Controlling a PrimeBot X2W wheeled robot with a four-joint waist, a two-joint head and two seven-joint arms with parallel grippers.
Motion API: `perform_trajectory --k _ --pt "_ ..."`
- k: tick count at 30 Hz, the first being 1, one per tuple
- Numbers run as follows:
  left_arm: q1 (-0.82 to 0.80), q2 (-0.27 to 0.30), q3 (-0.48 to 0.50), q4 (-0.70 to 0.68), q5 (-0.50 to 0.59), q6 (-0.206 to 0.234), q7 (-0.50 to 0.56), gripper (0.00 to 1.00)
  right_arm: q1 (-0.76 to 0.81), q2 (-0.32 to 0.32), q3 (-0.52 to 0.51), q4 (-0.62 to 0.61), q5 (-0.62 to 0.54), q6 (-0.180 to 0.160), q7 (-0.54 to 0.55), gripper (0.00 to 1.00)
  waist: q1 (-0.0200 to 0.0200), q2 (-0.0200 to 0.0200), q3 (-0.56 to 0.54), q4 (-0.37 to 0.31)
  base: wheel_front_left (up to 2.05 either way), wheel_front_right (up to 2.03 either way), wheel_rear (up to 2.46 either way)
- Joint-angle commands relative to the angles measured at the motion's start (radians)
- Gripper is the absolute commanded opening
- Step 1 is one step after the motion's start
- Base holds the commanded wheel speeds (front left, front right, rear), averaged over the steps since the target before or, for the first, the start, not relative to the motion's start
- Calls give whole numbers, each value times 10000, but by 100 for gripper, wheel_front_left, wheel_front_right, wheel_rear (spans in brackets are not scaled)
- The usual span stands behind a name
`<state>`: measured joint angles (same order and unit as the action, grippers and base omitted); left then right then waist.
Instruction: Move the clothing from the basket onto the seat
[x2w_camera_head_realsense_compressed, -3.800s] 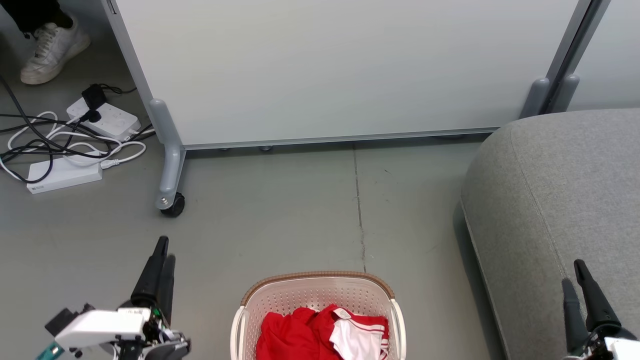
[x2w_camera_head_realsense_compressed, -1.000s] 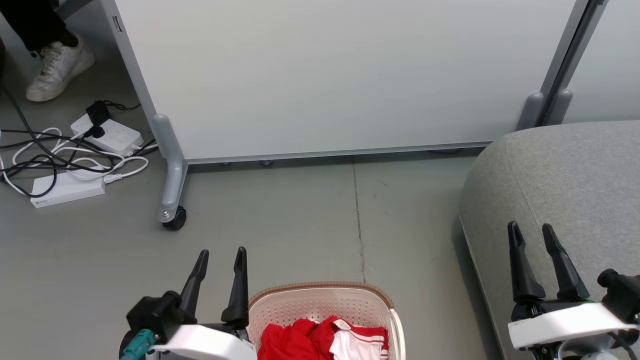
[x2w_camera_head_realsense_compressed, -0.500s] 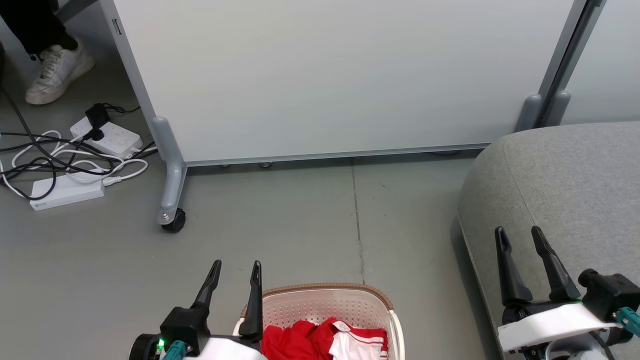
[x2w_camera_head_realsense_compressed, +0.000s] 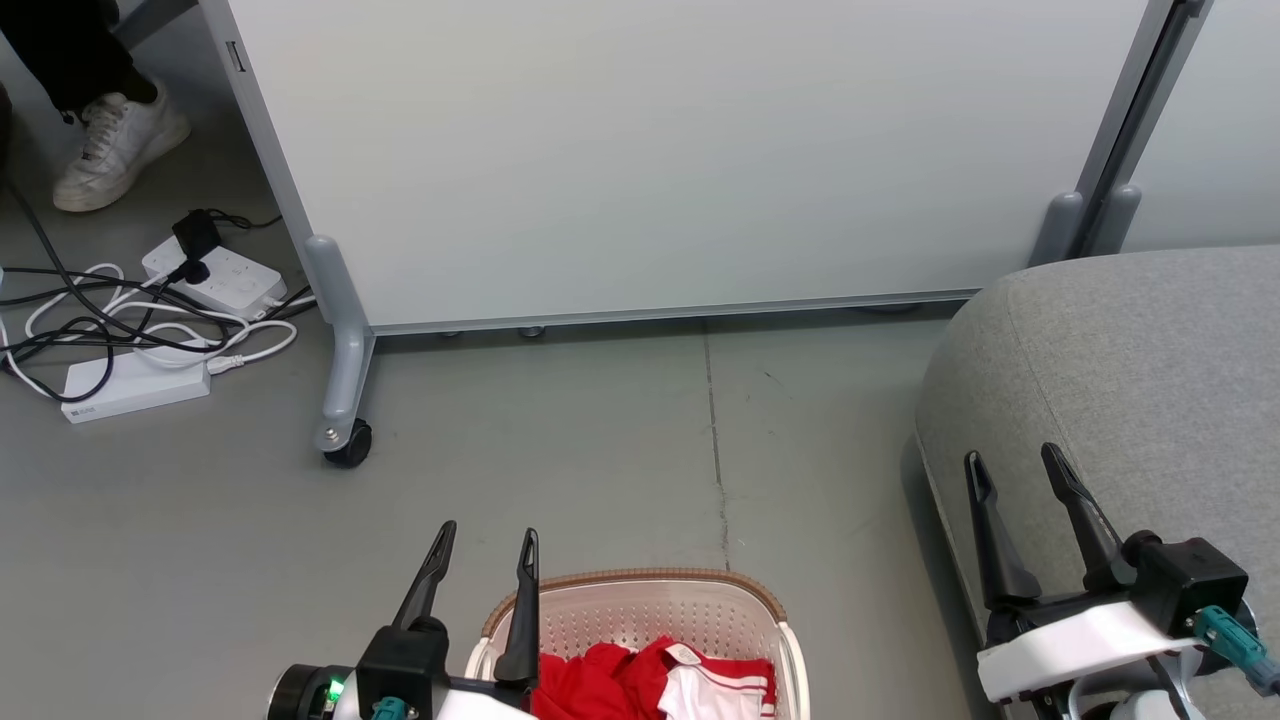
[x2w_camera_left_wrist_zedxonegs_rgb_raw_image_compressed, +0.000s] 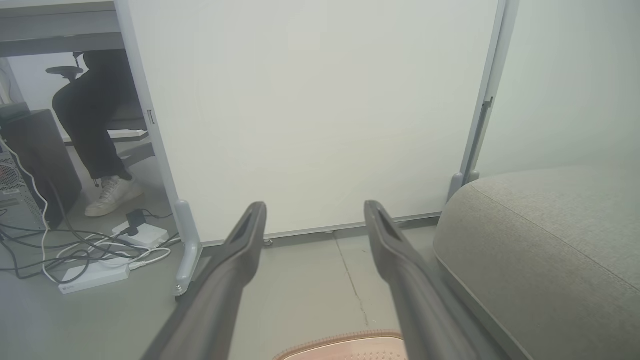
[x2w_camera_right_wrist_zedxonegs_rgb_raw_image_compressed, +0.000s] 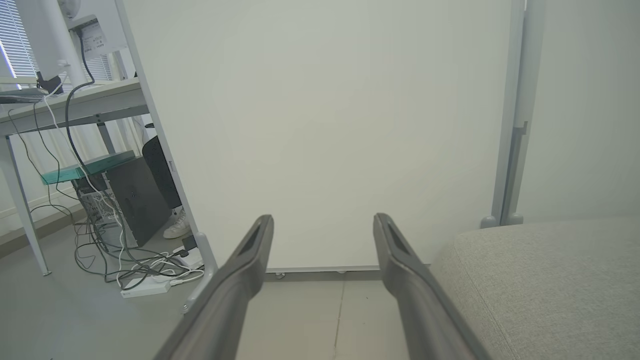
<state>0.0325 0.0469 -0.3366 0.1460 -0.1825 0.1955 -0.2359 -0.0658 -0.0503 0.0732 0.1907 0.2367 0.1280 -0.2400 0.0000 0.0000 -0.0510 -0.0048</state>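
- Where the near edge of the head view cuts it off, we see the basket (x2w_camera_head_realsense_compressed: 640, 585) standing on the floor (x2w_camera_head_realsense_compressed: 560, 440), with its brown woven rim end on the far side. The clothing (x2w_camera_head_realsense_compressed: 590, 685) lies inside it, with red fabric bunched on the left and a white panel with red stripes on the right.
- Our left gripper (x2w_camera_head_realsense_compressed: 489, 530) is just at the basket's left rim. Its two dark fingers point far and are spread well apart, with nothing between them.
- Our right gripper (x2w_camera_head_realsense_compressed: 1010, 453) is off to the right, over the near left edge of the seat (x2w_camera_head_realsense_compressed: 1150, 350). Its fingers are also parted wide and hold nothing.
- The seat is grey with a rounded corner and takes up the right side. It stands apart from the basket, with a strip of bare floor between them.
- Farther off, a pale partition panel (x2w_camera_head_realsense_compressed: 650, 150) runs across on grey legs, and the left leg ends in a black caster (x2w_camera_head_realsense_compressed: 350, 442).
- At the far left, white power strips (x2w_camera_head_realsense_compressed: 135, 380) sit in a tangle of black and white cables (x2w_camera_head_realsense_compressed: 60, 320). Beyond them a person's white shoe (x2w_camera_head_realsense_compressed: 115, 145) rests on the floor.
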Motion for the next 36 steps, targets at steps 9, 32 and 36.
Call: perform_trajectory --k 9,32,36 --pt "-3 54 -152 -9 682 184 -242 100 -234 -21 148 188 -703 46 -221 100 0 0 -65 -23 0 0 0" --pt "71 55 -116 186 362 -53 -301 100 -229 -18 107 588 -801 38 -268 100 0 0 242 -249 0 0 0" --pt "-32 55 -194 431 494 -92 -299 100 -258 -21 111 566 -808 38 -268 100 0 0 559 -434 0 0 0"
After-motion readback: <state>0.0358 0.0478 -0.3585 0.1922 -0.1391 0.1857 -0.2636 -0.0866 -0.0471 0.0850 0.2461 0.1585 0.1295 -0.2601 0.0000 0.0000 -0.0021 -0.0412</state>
